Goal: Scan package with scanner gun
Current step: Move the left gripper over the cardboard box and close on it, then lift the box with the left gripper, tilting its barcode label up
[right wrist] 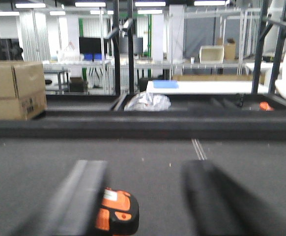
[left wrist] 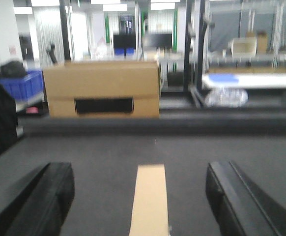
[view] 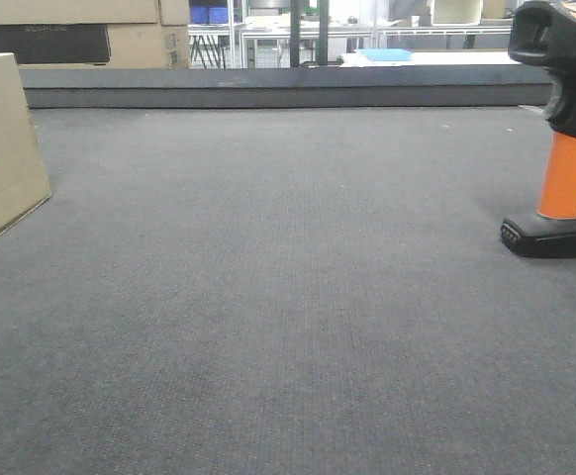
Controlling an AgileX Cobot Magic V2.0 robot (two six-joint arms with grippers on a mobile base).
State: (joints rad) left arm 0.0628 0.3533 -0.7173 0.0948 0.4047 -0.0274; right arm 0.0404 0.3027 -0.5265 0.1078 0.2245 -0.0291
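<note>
The package (view: 1, 148), a tan cardboard box with a white label, stands at the left edge of the front view. In the left wrist view its narrow top face (left wrist: 150, 201) lies between the spread fingers (left wrist: 35, 196) of my open, empty left gripper (left wrist: 138, 172). The scanner gun (view: 565, 129), black with an orange handle, stands upright on its base at the far right. In the right wrist view its orange and black head (right wrist: 117, 214) sits low, beside the blurred left finger (right wrist: 79, 196) of my open right gripper (right wrist: 143, 177), not gripped. Neither gripper shows in the front view.
The dark grey mat (view: 288, 297) covers the table, with a raised dark rim (view: 288, 87) along the back. Large cardboard boxes (left wrist: 101, 88) stand beyond the rim, with shelving and tables behind them. A blue crate (left wrist: 22, 83) stands at the far left.
</note>
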